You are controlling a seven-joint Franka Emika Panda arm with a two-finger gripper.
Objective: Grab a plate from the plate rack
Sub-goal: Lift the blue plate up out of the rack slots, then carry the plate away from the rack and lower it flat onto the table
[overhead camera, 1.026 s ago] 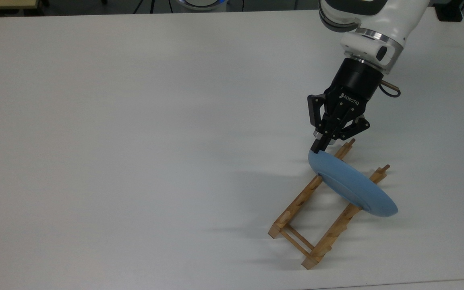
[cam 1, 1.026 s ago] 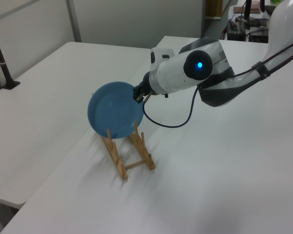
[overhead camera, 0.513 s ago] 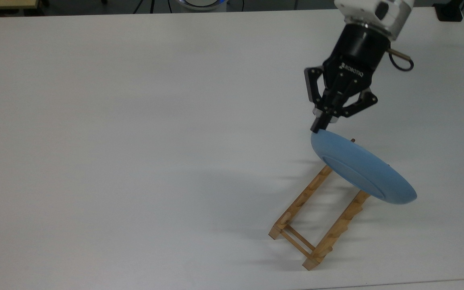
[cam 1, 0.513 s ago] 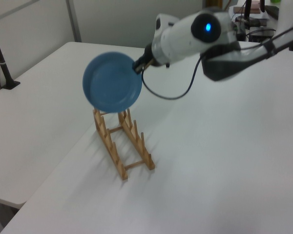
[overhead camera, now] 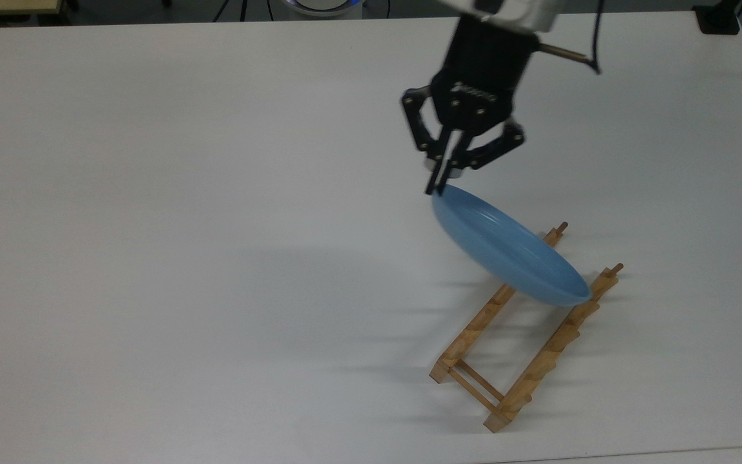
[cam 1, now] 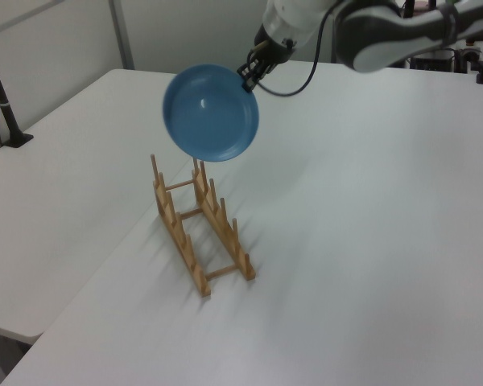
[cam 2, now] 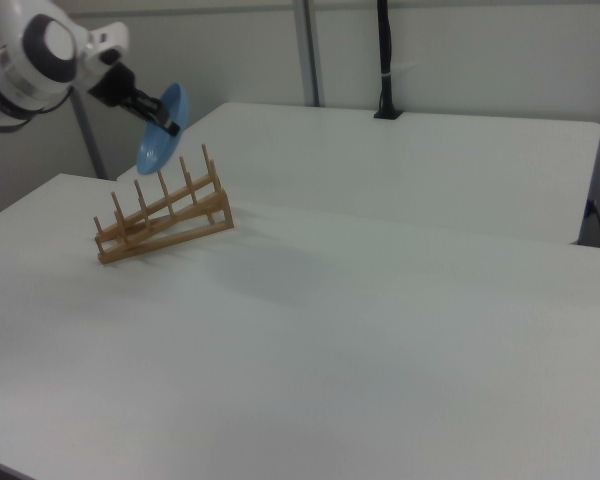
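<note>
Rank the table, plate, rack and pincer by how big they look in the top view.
1. Table.
2. Rack and plate: look about alike, and the plate hangs nearer the camera, so unranked.
3. Pincer.

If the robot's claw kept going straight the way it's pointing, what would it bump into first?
Probably the plate rack or the white table beside it. The gripper, clamped on the blue plate's rim, points down along the plate; which comes first is hard to judge.
</note>
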